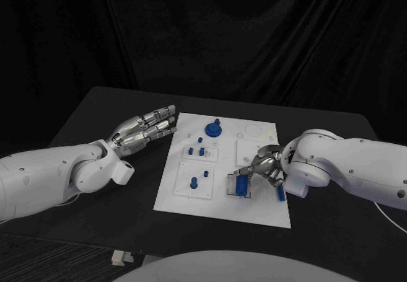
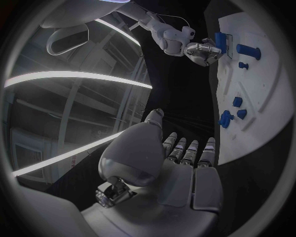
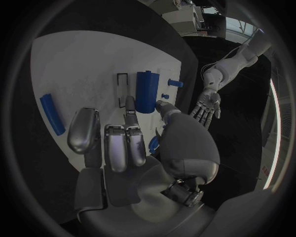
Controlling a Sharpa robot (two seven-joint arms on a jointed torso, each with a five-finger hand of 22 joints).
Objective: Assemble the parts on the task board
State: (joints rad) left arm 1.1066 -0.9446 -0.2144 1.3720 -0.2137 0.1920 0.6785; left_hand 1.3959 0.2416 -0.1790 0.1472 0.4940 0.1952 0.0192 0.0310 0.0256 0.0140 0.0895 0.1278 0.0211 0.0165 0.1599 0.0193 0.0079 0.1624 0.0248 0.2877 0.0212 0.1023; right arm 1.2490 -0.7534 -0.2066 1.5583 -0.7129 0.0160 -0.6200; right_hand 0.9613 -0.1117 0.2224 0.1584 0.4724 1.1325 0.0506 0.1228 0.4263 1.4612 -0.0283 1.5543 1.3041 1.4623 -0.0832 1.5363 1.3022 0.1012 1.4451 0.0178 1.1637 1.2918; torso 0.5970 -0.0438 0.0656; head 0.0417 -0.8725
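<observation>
The white task board lies mid-table and carries several blue parts. A knob stands at its far side, with small pegs below it. My right hand hovers over the board's right part with its fingers curled down, their tips beside a blue cylinder. A blue bar lies close by. A blue sliver shows between the thumb and fingers; whether it is held is unclear. My left hand is stretched out flat and holds nothing, just off the board's left edge.
The black table runs bare around the board, with room on the left behind my left hand and along the front edge. From the left wrist I see the board and my right hand over its far end.
</observation>
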